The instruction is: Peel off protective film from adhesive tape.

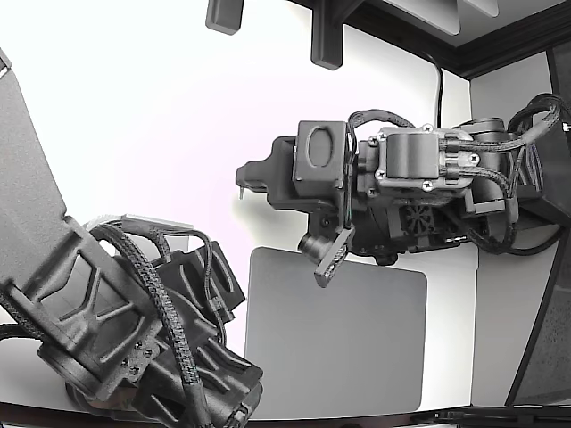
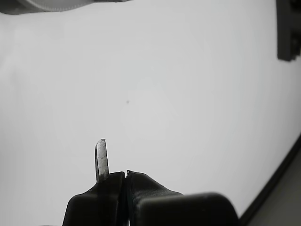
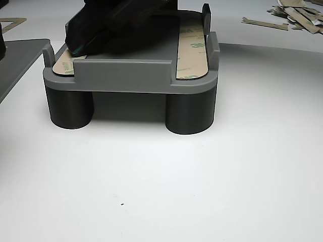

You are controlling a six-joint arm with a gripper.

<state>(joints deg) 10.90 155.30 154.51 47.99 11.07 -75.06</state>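
Note:
In the other view a grey fixture (image 3: pixel 128 75) on round feet carries adhesive tape. A strip with green-printed protective film (image 3: pixel 192 45) lies along its right side, and a tan strip (image 3: pixel 63 63) shows at its left end. A dark arm part (image 3: pixel 116 25) rests on the fixture and hides its middle. My gripper (image 1: pixel 243 185) hangs over bare white table, away from the fixture, with its jaws pressed together (image 2: pixel 126 175). A thin pale sliver (image 2: pixel 101 159) sticks out beside one fingertip; I cannot tell whether it is film or a part of the finger.
A second dark arm (image 1: pixel 134 321) fills the exterior view's lower left. A grey mat (image 1: pixel 335 343) lies below my gripper in that view. Peeled film scraps (image 3: pixel 298 15) are scattered at the far right of the other view. A dark table edge (image 2: pixel 277 174) shows in the wrist view.

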